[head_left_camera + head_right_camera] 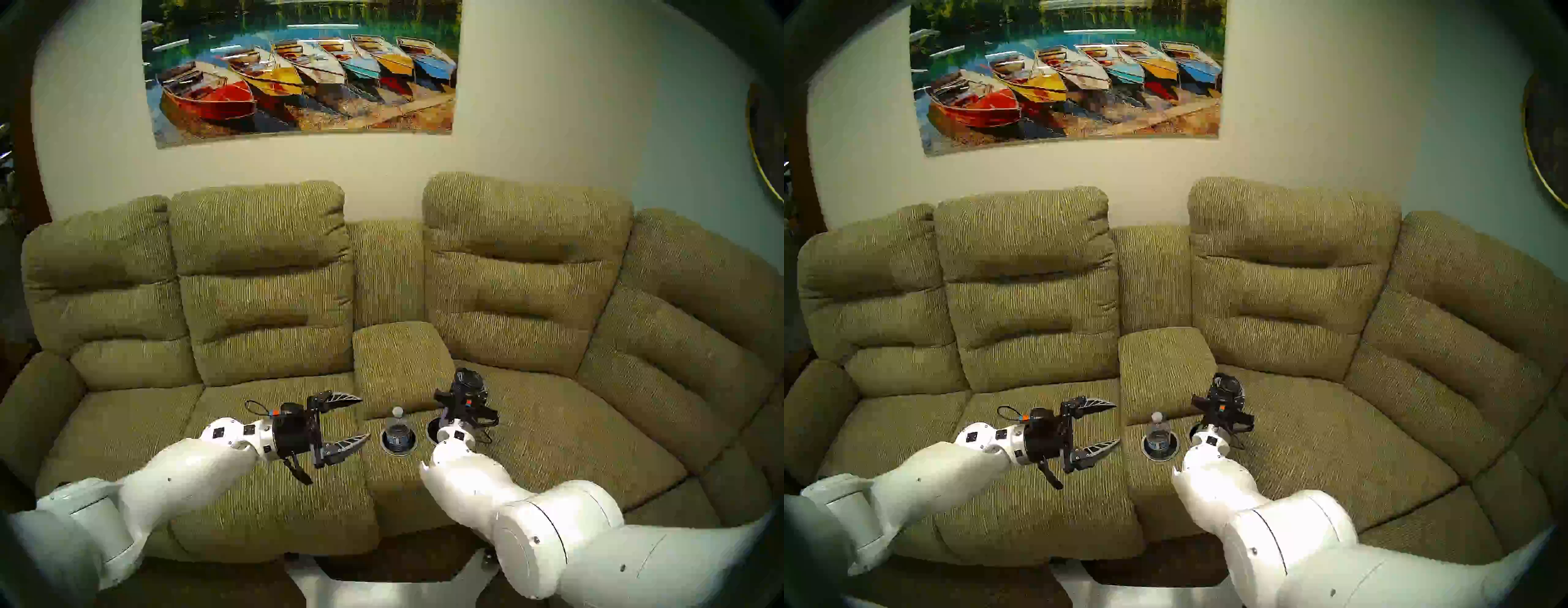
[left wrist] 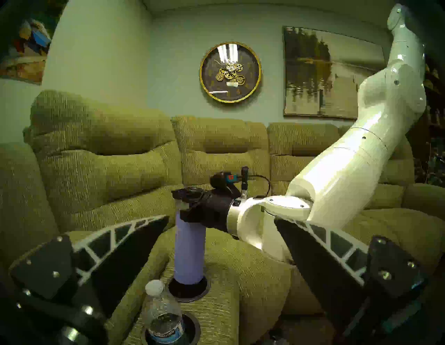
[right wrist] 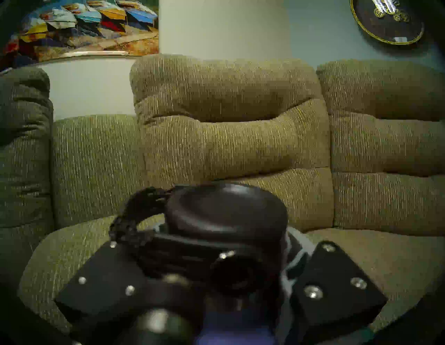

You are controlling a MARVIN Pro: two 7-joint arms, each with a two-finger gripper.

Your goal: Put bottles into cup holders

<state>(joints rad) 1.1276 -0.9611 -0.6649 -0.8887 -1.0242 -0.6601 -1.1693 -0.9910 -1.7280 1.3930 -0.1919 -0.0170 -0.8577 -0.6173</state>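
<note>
Water bottle point(image 2: 162, 318) already stands in the near cup holder point(image 2: 195, 324); lavender flask point(image 2: 189, 250) is held upright just over the far cup holder point(image 2: 204, 290), right claw point(image 2: 192, 204) clamped below its lid, release pending; left claw point(image 1: 345, 420) gapes empty

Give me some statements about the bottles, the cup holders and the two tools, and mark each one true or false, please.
1. The water bottle stands in a cup holder. True.
2. The lavender flask lies flat on the seat. False: it is held upright just over the other holder.
3. The left tool is open and empty. True.
4. The right tool is open, away from the flask. False: it is shut on the flask's top.
5. A clock hangs on the wall. True.
</note>
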